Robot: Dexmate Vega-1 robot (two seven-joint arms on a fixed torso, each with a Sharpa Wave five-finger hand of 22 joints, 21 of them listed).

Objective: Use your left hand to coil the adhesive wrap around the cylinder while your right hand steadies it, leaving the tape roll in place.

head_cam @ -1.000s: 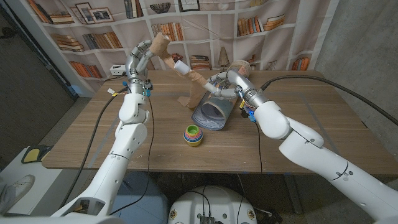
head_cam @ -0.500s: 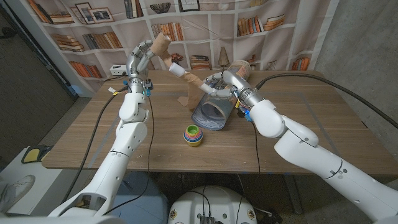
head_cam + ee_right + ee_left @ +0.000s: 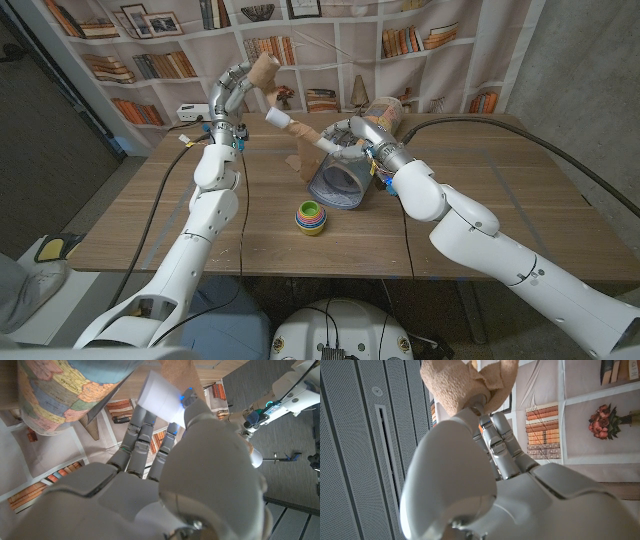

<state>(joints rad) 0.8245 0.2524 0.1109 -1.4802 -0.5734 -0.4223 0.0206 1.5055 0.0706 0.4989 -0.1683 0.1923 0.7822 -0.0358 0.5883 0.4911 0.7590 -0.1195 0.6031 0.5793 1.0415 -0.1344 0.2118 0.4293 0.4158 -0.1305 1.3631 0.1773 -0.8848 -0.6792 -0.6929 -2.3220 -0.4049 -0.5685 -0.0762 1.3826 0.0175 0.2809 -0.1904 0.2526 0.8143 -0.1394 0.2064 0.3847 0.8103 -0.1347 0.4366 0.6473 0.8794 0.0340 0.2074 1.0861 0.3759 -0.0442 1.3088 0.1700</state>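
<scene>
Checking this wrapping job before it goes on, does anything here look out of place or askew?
Mostly one thing: the white cylinder is tilted up in the air, not resting on the wooden table. The right hand holds its lower end, and the left hand lifts the tan adhesive wrap roll high above.

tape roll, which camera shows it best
The left wrist view: the tan tape roll sits close up at the fingertips of the left hand, its crinkled wrap plain to see. The head view shows it small and far, raised above the table. The right wrist view gives no clear sight of it.
</scene>
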